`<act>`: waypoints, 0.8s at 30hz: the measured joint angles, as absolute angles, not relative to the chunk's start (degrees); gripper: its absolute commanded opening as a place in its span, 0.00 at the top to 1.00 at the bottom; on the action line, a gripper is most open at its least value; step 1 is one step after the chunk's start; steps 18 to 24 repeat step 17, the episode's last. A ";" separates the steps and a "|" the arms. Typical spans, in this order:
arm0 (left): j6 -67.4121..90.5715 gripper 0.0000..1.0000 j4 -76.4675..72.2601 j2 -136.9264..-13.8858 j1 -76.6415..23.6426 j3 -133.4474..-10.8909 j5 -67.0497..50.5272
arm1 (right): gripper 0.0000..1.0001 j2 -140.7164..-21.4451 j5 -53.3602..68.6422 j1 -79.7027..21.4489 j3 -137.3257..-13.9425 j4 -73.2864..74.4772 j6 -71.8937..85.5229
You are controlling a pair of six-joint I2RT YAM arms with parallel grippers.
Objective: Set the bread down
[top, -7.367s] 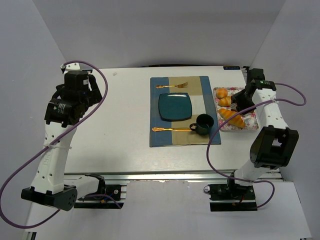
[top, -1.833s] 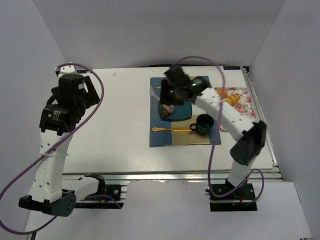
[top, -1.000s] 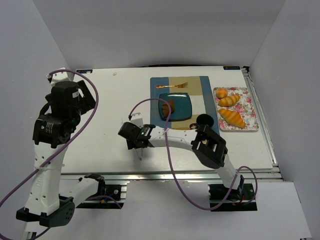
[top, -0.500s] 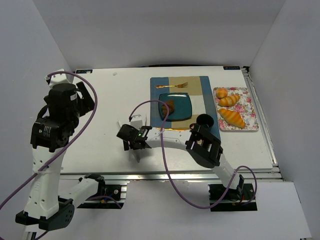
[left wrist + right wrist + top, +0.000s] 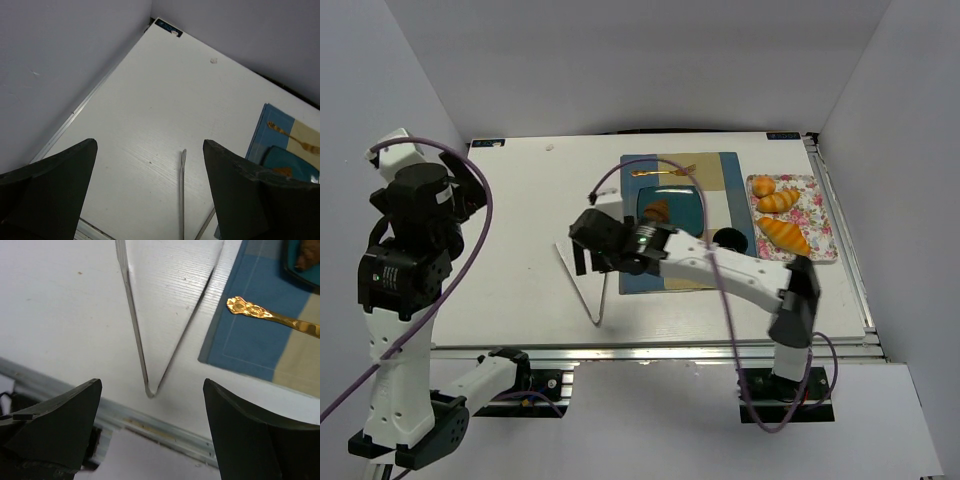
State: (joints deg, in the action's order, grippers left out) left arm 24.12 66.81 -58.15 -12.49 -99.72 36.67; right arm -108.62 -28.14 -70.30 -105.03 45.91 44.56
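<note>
The bread (image 5: 657, 211), a small dark brown pastry, lies on the left part of the blue square plate (image 5: 685, 203); a sliver of it shows in the left wrist view (image 5: 283, 171). Metal tongs (image 5: 588, 290) lie flat on the white table in a V, left of the placemat (image 5: 738, 272). My right gripper (image 5: 592, 262) hovers over them, open and empty; in its wrist view the tongs (image 5: 137, 335) lie between the spread fingers (image 5: 65, 420). My left gripper (image 5: 150, 143) is raised at the far left, open and empty, with a tongs tip (image 5: 183, 190) in its wrist view.
A floral tray (image 5: 820, 215) at the right holds golden croissants (image 5: 784, 234) and a small bun (image 5: 763, 185). A dark mug (image 5: 726, 237) stands on the placemat, partly behind my right arm. A gold fork (image 5: 665, 171) lies above the plate, a gold knife (image 5: 270, 317) below it.
My right gripper has opened and let go of the tongs, which now lie on the table, and it has lifted away. The left arm has swung further left.
</note>
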 measured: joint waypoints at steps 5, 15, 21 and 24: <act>26.15 0.02 66.78 -58.13 -12.49 -100.44 39.07 | 0.11 -93.93 -28.18 -70.30 -98.85 49.21 45.50; 31.59 0.02 64.05 -55.66 -12.49 -88.51 38.33 | 0.11 -81.45 -32.71 -70.08 -88.05 55.16 51.62; 32.56 0.02 63.29 -55.05 -12.49 -86.11 37.30 | 0.11 -79.26 -33.63 -69.97 -85.43 55.75 52.47; 32.56 0.02 63.29 -55.05 -12.49 -86.11 37.30 | 0.11 -79.26 -33.63 -69.97 -85.43 55.75 52.47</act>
